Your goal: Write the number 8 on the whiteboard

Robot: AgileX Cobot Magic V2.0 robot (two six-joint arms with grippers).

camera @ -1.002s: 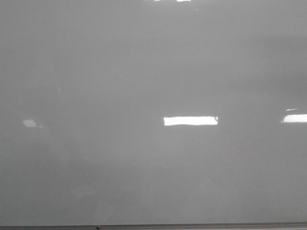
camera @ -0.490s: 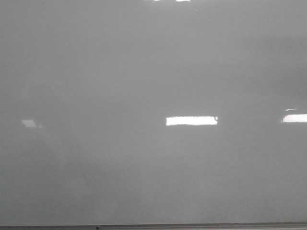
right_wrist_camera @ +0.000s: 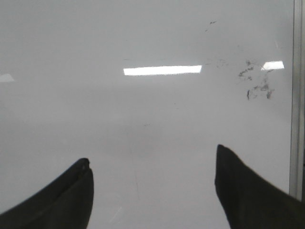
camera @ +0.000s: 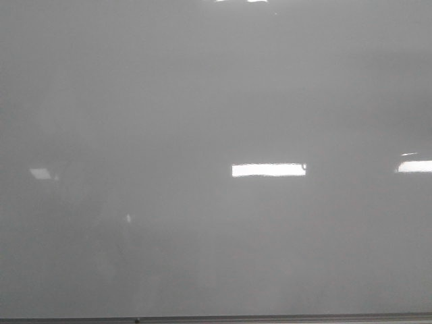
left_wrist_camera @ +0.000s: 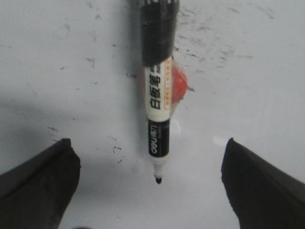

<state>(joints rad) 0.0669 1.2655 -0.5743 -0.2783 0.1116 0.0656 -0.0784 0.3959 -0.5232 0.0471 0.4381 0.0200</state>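
Between the left claw (left_wrist_camera: pixel 150 186) fingers — spread wide — lies a marker (left_wrist_camera: pixel 157 95), tip at 6 o'clock on the whiteboard (camera: pixel 216 101); close squarely mid-barrel. Right claw (right_wrist_camera: pixel 152 191) gapes empty; number 8 unwritten.

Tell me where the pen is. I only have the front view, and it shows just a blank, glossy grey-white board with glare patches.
Observer: The left wrist view shows a black-and-white whiteboard marker against the glossy pale whiteboard, with its cap off and its dark tip bare.
Operator: Is the left tool gripping it?
Observer: No. The left tool is open. Its dark fingers stand wide on either side of the marker and do not touch it.
Operator: And the right one?
Observer: The right tool is open and empty over the board. There are dark smudges near the thin grey edge strip.
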